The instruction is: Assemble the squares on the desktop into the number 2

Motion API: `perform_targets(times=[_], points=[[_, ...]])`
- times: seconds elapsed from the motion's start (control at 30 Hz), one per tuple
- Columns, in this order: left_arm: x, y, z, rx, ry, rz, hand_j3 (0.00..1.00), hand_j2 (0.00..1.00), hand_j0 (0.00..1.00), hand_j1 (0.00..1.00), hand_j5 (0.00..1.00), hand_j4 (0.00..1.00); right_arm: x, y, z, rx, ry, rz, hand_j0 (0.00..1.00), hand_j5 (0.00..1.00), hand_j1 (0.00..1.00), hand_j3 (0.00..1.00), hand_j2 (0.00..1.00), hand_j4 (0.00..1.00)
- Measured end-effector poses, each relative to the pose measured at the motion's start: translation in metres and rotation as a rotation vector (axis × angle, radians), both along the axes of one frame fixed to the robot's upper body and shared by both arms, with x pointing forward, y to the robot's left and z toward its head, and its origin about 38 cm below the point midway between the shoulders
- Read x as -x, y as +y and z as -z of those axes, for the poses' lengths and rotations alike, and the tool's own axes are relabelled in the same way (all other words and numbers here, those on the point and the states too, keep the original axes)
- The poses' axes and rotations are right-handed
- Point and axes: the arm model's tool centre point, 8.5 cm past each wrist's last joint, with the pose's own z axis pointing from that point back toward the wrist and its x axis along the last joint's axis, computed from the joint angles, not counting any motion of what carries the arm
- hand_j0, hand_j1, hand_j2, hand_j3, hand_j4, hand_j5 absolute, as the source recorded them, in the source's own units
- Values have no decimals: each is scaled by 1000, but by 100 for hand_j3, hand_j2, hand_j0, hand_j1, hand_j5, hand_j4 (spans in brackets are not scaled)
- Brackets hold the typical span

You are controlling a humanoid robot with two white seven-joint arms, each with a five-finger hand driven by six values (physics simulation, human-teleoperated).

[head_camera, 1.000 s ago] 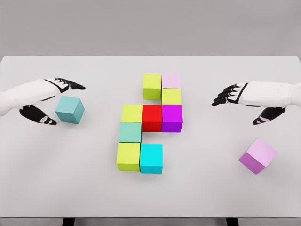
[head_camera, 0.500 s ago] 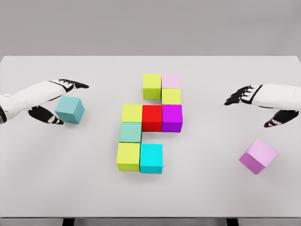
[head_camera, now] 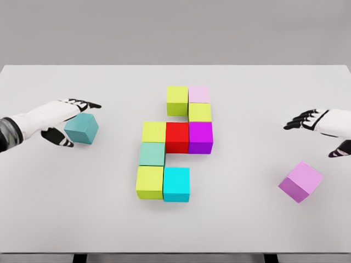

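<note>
Reaching around the loose teal cube (head_camera: 81, 129), the left hand (head_camera: 60, 118) is spread, not gripping; the right hand (head_camera: 323, 129) hangs slack near the pink cube (head_camera: 300, 181).

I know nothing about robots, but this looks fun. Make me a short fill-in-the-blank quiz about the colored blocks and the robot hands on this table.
1. The block in the middle of the cluster, between a yellow-green block and the purple block, is colored ____.
2. The loose teal block lies next to the ____ robot hand.
3. The loose pink block sits alone on the table's ____ side.
4. The bright cyan block touches a ____ block on its left.

Missing words: red; left; right; yellow-green
</note>
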Motion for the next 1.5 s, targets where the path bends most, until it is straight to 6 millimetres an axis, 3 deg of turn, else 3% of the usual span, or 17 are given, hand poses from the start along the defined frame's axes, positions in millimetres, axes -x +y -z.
perform_targets(times=[0.2, 0.77, 0.97, 1.1, 1.2, 1.33, 1.5], points=[[-4, -2, 10, 12, 16, -11, 100, 100, 100, 100, 100, 100, 14, -8, 26, 86, 56, -11, 100, 100, 100, 100, 100, 100], [-9, -2, 18, 20, 30, -28, 99, 99, 99, 99, 99, 99, 35, 11, 47, 66, 110, -73, 100, 100, 100, 100, 100, 100], [-9, 0, 22, 17, 41, -34, 76, 76, 76, 76, 76, 76, 36, 18, 46, 57, 107, -93, 100, 100, 100, 100, 100, 100], [-8, 1, 24, 17, 49, -38, 74, 74, 74, 74, 74, 74, 40, 21, 48, 54, 114, -104, 100, 100, 100, 100, 100, 100], [-8, 2, 24, 20, 52, -39, 63, 63, 63, 63, 63, 63, 41, 23, 49, 46, 116, -107, 100, 100, 100, 100, 100, 100], [-7, 2, 24, 17, 53, -35, 36, 36, 36, 36, 36, 36, 45, 25, 54, 37, 128, -111, 99, 99, 99, 99, 99, 99], [-9, -1, 19, 20, 42, -27, 36, 36, 36, 36, 36, 36, 49, 26, 60, 23, 147, -107, 94, 94, 94, 94, 94, 94]])
